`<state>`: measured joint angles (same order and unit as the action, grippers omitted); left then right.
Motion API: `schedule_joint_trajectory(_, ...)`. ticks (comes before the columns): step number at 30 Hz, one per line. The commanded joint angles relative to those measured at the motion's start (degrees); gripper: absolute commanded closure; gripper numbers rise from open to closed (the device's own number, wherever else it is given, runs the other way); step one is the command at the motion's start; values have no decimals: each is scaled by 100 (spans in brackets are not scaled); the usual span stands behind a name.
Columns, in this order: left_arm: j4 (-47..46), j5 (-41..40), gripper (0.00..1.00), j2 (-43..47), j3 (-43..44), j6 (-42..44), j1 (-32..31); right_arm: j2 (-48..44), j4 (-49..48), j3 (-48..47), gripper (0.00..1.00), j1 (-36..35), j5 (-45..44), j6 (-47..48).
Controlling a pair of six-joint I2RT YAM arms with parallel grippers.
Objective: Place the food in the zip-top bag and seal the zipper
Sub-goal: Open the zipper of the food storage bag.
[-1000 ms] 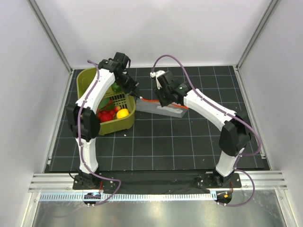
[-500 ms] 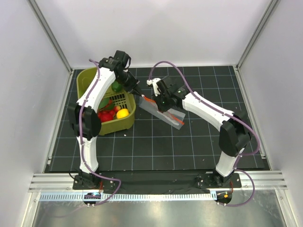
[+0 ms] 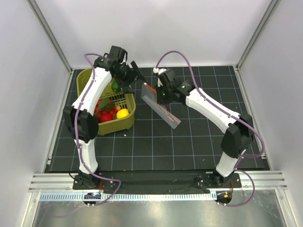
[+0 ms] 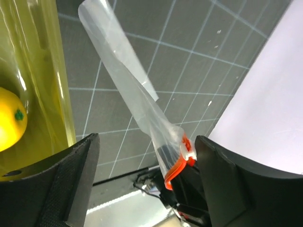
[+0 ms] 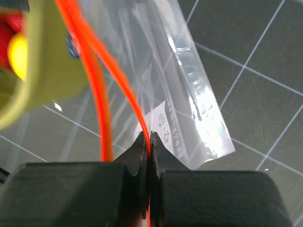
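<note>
Centre frame, the right gripper (image 5: 147, 142) is pinched on the zipper (image 4: 176, 169), holding the clear bag (image 3: 161, 106) aslant. The left gripper (image 3: 131, 72), upper left, is spread and empty. The food (image 3: 111, 112) lies in the basket (image 3: 84, 78) at left.

The right jaws have swung the zip-top bag (image 3: 166, 112) up, seemingly off the table (image 3: 199, 142).

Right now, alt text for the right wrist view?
Right gripper shut on the orange zipper of the clear bag, which stretches away over the gridded mat. A green basket holding yellow and red food sits upper left.
</note>
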<state>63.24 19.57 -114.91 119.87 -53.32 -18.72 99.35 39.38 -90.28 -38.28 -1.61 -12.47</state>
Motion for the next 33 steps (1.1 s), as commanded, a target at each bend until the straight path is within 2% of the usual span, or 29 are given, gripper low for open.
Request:
schedule_joint_trajectory(1,-618,-182,15,732,-7,313,35,-57,149,-683,99,145,-156,-886)
schedule_joint_trajectory(3,-978,-313,7,1239,-542,340,44,40,246,-1033,99,198,-121,-1142)
schedule_joint_trajectory(5,-2031,-270,4,1724,-1191,314,88,198,465,-1254,99,242,-155,-1336)
schedule_joint_trajectory(6,-2427,-191,0,1962,-1864,261,131,242,535,-1447,99,251,-173,-1389)
schedule_joint_trajectory(8,-3272,-59,0,2516,-2561,164,167,313,668,-1536,99,269,-252,-1460)
schedule_joint_trajectory(12,-3670,-33,0,2737,-2759,252,176,304,677,-1537,99,260,-261,-1513)
schedule_joint_trajectory(16,-3906,-357,0,2799,-2715,269,193,322,703,-1501,99,260,-138,-1487)
schedule_joint_trajectory(19,-4556,-445,0,3009,-2890,296,246,295,686,-1466,99,260,-86,-1478)
schedule_joint_trajectory(22,-4848,-1224,0,3387,-3381,-45,264,252,607,-1492,99,260,-15,-1451)
schedule_joint_trajectory(23,-4874,-1619,0,3501,-3853,-412,351,260,580,-1519,99,260,2,-1460)
schedule_joint_trajectory(26,-6407,-1212,3,4002,-5126,-618,544,269,598,-1580,99,251,11,-1460)
schedule_joint_trajectory(27,-6699,-880,5,4038,-5175,-557,527,260,598,-1589,99,260,3,-1451)
schedule_joint_trajectory(29,-6371,-666,9,3854,-4714,-172,213,243,589,-1580,99,260,29,-1416)
schedule_joint_trajectory(30,-5698,-691,10,3645,-4458,291,54,234,554,-1572,99,260,38,-1407)
schedule_joint_trajectory(31,-5457,-709,10,3564,-4238,505,-95,243,554,-1580,99,260,38,-1416)
schedule_joint_trajectory(33,-5288,-674,11,3450,-3920,665,-447,278,536,-1607,99,260,46,-1442)
